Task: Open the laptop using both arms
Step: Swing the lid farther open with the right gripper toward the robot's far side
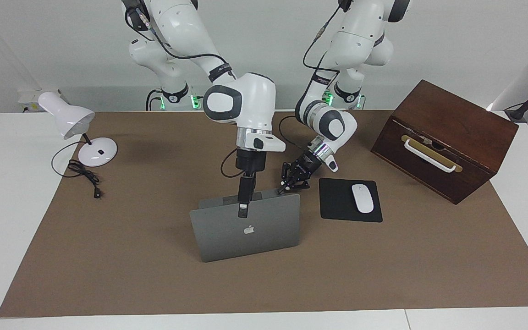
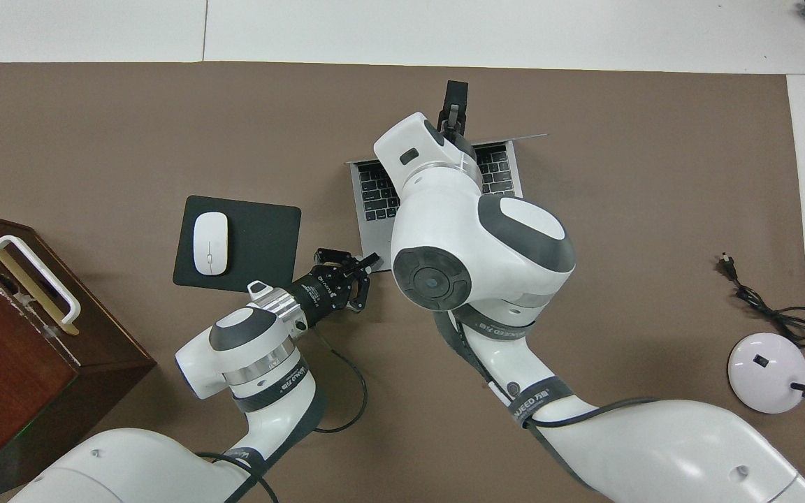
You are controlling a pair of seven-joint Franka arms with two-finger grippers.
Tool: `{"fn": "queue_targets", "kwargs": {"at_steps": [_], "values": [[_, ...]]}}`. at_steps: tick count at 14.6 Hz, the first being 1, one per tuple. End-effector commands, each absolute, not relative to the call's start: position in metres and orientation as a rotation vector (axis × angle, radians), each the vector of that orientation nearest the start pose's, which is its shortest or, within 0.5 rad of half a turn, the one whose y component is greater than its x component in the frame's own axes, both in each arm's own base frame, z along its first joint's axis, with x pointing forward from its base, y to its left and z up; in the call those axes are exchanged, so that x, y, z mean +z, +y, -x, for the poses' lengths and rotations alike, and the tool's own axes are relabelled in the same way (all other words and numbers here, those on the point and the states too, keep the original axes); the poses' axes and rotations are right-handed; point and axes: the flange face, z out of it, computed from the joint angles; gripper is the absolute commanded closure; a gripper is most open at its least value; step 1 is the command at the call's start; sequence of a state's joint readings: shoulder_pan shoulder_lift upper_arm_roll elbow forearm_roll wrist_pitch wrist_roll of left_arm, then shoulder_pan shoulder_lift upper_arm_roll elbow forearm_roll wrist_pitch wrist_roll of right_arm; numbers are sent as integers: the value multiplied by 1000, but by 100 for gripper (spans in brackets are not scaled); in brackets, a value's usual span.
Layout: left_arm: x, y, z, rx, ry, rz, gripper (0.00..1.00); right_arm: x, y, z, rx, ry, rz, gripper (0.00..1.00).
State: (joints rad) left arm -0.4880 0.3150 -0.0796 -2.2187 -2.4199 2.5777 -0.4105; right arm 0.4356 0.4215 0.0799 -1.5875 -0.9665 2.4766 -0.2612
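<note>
over laptop (image 1: 250, 231) lid edge, right gripper (image 1: 243, 211) vertical, jaws wide open; left gripper (image 1: 294, 179) jaws spread at deck corner.

A plain white wall (image 1: 264, 55) stands past the white table (image 1: 2, 192), which wears a brown mat (image 1: 131, 256); light is even.

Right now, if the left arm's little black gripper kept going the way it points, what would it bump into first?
Probably the thin silver-grey laptop: the left gripper points down at the corner of its keyboard deck, seemingly touching already, though depth is unclear.
</note>
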Motion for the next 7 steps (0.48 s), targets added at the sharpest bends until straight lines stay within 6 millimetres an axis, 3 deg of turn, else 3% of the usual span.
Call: {"fn": "queue_targets", "kwargs": {"at_steps": [1, 7], "values": [[197, -272, -454, -594, 1879, -992, 100, 447, 344, -638, 676, 1511, -1805, 0], [198, -271, -455, -591, 1879, -989, 100, 446, 345, -644, 677, 1515, -1779, 0]]}}
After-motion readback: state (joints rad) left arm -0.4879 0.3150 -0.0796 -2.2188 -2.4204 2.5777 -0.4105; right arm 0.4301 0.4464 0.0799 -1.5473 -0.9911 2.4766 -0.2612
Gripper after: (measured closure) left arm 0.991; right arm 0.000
